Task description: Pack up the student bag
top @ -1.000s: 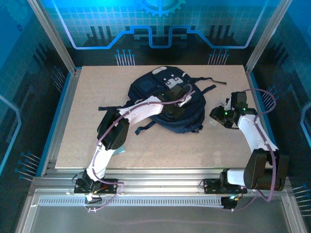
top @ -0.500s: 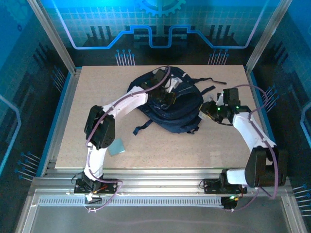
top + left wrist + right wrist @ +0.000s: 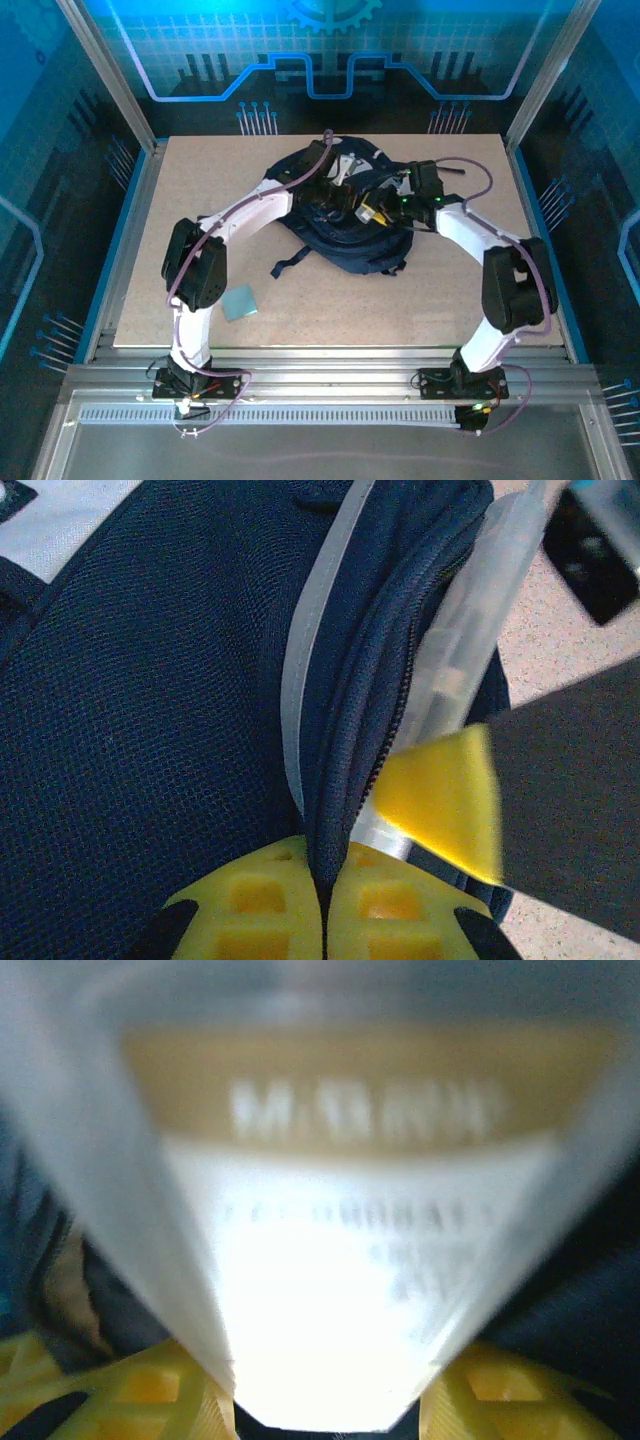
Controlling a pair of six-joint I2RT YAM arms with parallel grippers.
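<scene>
The student bag seems limp; its zipper lip, mid-frame, suits gripping. There the left gripper pinches; right gripper clasps a packet

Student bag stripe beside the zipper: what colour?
Light grey stripe on navy; best in left wrist view.

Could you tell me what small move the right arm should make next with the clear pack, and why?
Probably ease the right end effector slightly further forward, sliding the clear pack deeper into the bag. The left end effector is shut on the fabric at the zipper edge, and the pack lies along that open zipper, apparently only partly inside.
</scene>
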